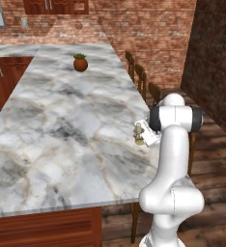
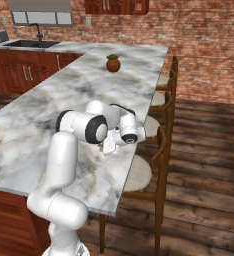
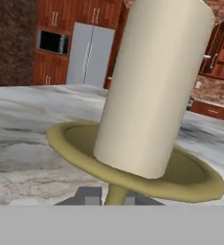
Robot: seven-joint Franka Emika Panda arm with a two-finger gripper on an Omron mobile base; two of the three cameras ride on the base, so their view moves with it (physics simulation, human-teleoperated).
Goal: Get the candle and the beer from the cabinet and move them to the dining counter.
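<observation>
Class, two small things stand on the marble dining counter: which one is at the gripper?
The candle, cream-white on a brass-yellow holder, at the near right edge with the gripper shut on its stem. The brown plant pot stands alone at the far end.

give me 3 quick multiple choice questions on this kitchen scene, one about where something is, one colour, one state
1. Where is the candle?
A. over the dining counter's chair-side edge
B. in the sink
C. on a chair seat

2. What colour is the candle's holder?
A. silver
B. brass-yellow
C. black

3. How is the gripper?
A. wide open, empty
B. shut on the plant pot
C. shut on the candle

Answers:
1 A, the left base view shows it over the marble near the chairs.
2 B, the hand view shows the yellowish saucer.
3 C, its tips flank the holder's stem.
</observation>
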